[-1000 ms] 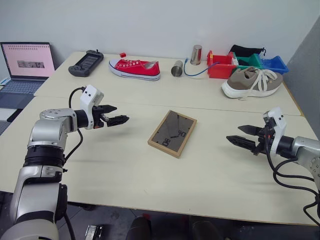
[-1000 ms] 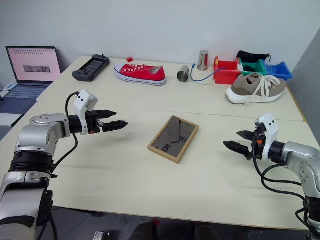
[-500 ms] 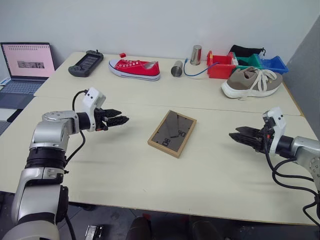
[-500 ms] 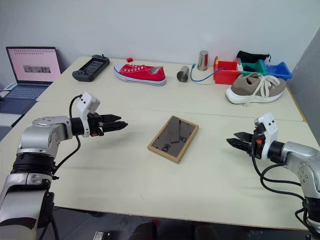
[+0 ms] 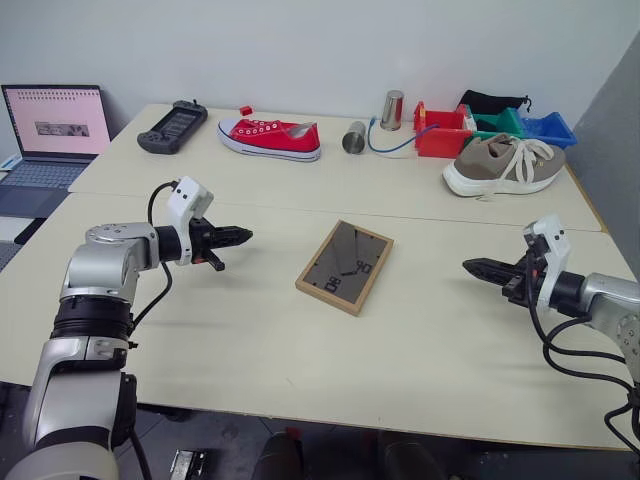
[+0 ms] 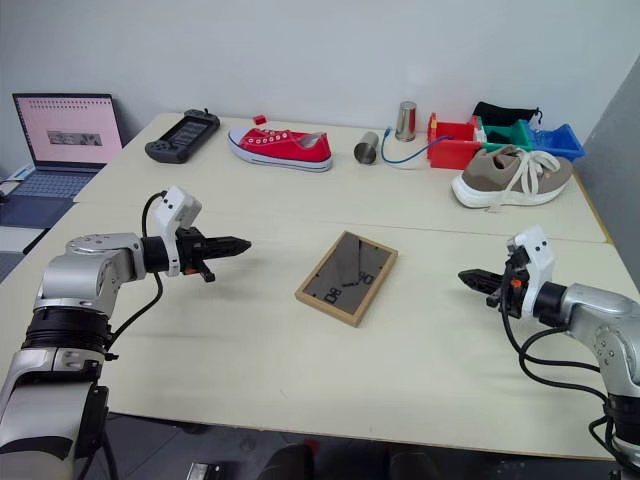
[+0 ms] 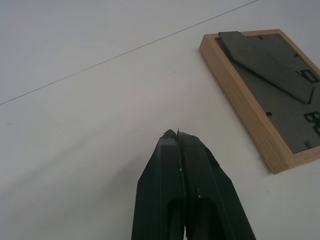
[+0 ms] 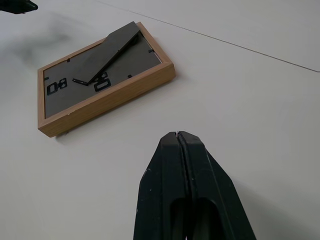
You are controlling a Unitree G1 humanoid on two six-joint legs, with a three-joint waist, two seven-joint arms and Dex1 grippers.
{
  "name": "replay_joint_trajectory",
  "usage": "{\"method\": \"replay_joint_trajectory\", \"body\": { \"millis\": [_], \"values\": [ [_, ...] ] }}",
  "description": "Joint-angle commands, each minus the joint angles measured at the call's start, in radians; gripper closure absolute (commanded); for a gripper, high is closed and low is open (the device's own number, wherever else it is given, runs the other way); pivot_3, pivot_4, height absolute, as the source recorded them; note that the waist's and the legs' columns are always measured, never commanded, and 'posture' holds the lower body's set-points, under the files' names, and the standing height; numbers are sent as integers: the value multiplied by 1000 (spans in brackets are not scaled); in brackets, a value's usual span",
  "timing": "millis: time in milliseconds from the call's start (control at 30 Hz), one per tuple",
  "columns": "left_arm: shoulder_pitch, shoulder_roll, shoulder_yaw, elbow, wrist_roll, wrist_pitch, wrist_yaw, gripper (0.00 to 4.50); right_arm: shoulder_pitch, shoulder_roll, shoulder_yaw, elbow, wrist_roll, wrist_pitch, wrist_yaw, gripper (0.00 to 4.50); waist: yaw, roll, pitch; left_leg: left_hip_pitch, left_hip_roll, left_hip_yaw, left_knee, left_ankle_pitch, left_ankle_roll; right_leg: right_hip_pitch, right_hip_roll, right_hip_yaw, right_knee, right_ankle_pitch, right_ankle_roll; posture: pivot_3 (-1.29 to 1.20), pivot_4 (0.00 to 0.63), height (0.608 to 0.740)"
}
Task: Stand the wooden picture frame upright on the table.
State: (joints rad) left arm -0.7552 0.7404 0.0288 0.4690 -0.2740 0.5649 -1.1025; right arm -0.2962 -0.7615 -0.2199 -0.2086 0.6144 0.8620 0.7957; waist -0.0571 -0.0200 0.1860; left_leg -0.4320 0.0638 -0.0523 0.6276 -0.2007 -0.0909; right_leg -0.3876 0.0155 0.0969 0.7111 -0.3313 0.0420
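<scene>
The wooden picture frame (image 5: pixel 346 266) lies face down in the middle of the pale table (image 5: pixel 300 350), its dark back and easel flap up, with black marks near one end. The frame (image 7: pixel 265 87) also appears in the left wrist view, and the frame (image 8: pixel 100 80) in the right wrist view. My left gripper (image 5: pixel 244 235) hovers above the table to the frame's left, shut and empty, pointing toward it. My right gripper (image 5: pixel 470 266) hovers to the frame's right, shut and empty, pointing at it. Neither touches the frame.
Along the far side lie a game controller (image 5: pixel 172 125), a red shoe (image 5: pixel 270 137), two metal cups (image 5: pixel 354 137), coloured bins (image 5: pixel 495 128) and a tan sneaker (image 5: pixel 505 165). A laptop (image 5: pixel 52 125) stands on a side desk at the left.
Both grippers have closed from wide open to fully shut. Arms and frame have stayed in place.
</scene>
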Motion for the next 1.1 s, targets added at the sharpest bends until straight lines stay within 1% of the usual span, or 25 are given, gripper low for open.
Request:
{"method": "replay_joint_trajectory", "body": {
  "millis": [33, 100, 167, 267, 333, 500, 600, 667, 800, 933, 1100],
  "values": [
    [11, -28, 7, -53, -12, -8, 21, 4494, -17, 30, 45, -30, -28, -34, -31, 4500, 0, 0, 0, 0, 0, 0, 0, 0, 0, 0, 0, 0, 0, 0, 0, 0, 150, 740],
    [22, -57, -18, -67, 8, -22, 42, 4494, -25, 57, 97, -22, -80, -51, -79, 4500, 0, 0, 0, 0, 0, 0, 0, 0, 0, 0, 0, 0, 0, 0, 0, 0, 150, 740],
    [36, -101, -58, -86, 40, -51, 69, 4494, -52, 107, 145, -8, -119, -79, -120, 4500, 0, 0, 0, 0, 0, 0, 1, 0, 0, 0, 0, 0, 1, 0, 0, 0, 150, 740],
    [39, -155, -88, -75, 72, -91, 117, 4494, -95, 164, 185, 38, -172, -107, -171, 4500, 0, 0, 0, 0, 0, 0, 1, 0, 0, 0, 0, 0, 1, 0, 0, 0, 150, 740],
    [33, -199, -122, -40, 104, -126, 142, 4494, -138, 197, 243, 101, -240, -151, -195, 4500, 0, 0, 0, 0, 0, 0, 2, 0, 0, 0, 0, 0, 2, 0, 0, 0, 150, 740],
    [21, -268, -180, 17, 155, -201, 163, 4494, -235, 286, 322, 261, -332, -226, -227, 4500, -1, 0, 0, 0, 0, 0, 2, 0, 0, 0, 0, 0, 2, 0, 0, 0, 150, 740],
    [46, -278, -206, -27, 162, -207, 135, 4494, -279, 326, 364, 344, -379, -270, -216, 4500, 0, 0, 0, 0, 0, 0, 1, 0, 0, 0, 0, 0, 2, 0, 0, 0, 150, 740],
    [63, -279, -202, -64, 159, -194, 137, 4494, -308, 361, 380, 388, -395, -294, -216, 4500, 0, 0, 0, 0, 0, 0, 1, 0, 0, 0, 0, 0, 2, 0, 0, 0, 150, 740],
    [114, -270, -200, -170, 138, -141, 129, 4494, -352, 423, 383, 445, -406, -330, -209, 4500, -1, 0, 0, 0, -1, 0, 1, 0, 0, 0, -1, 0, 2, 0, 0, 0, 150, 740],
    [167, -248, -200, -260, 139, -105, 126, 4494, -367, 440, 377, 473, -422, -343, -204, 4500, -2, 0, 0, 0, 0, -1, 1, 0, 0, 0, 0, 0, 3, 0, 0, 0, 150, 740],
    [178, -230, -162, -235, 161, -97, 178, 4494, -346, 421, 377, 458, -443, -345, -180, 4500, -2, 0, 0, 0, 0, -1, 1, 0, 0, 0, 0, -1, 3, 0, 0, 0, 150, 740]
  ]
}}
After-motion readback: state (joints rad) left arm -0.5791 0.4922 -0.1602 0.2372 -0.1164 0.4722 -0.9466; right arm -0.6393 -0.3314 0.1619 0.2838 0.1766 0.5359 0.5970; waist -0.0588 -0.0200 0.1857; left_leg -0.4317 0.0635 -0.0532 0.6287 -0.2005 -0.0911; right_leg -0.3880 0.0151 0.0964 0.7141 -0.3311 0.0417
